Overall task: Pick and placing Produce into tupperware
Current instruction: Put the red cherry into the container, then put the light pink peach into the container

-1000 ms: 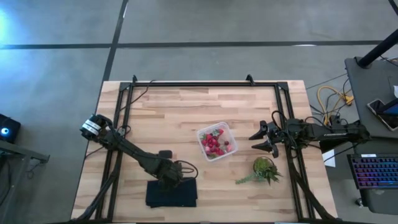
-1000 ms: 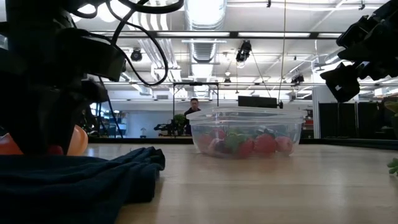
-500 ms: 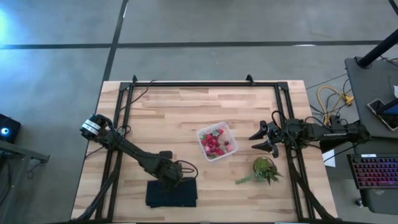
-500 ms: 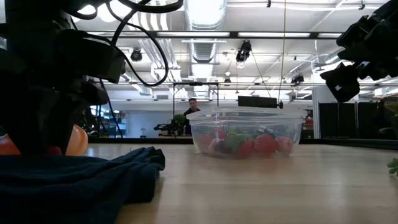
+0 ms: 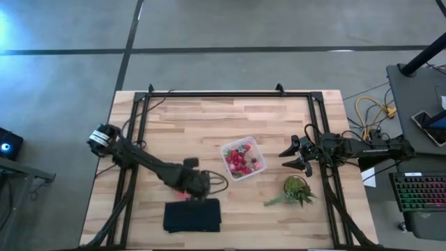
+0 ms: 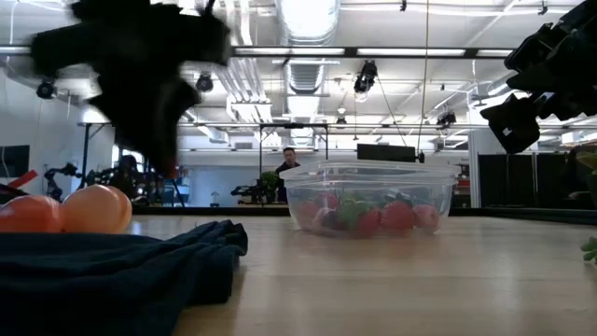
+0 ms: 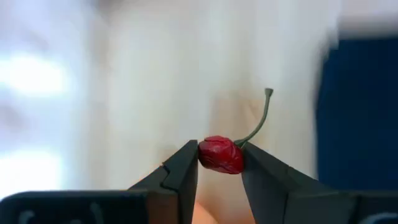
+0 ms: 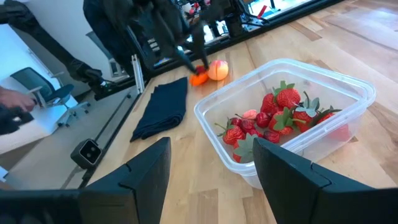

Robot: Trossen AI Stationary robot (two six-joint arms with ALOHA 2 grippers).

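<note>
Up comes the left hand (image 7: 219, 163) from beside the dark cloth (image 5: 191, 216), clamped on a small red cherry (image 7: 221, 154), heading for the tupperware (image 5: 242, 160) mid-tabletop, while the right hand (image 5: 295, 155) waits beside it, fingers apart.

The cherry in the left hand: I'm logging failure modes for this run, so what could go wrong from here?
The left hand pinches the small red cherry only at its fingertips, so it might slip out on the way. The tupperware is already crowded with strawberries, so a dropped cherry may bounce off them. The arm looks to be moving fast in the low view, which raises both risks.
</note>
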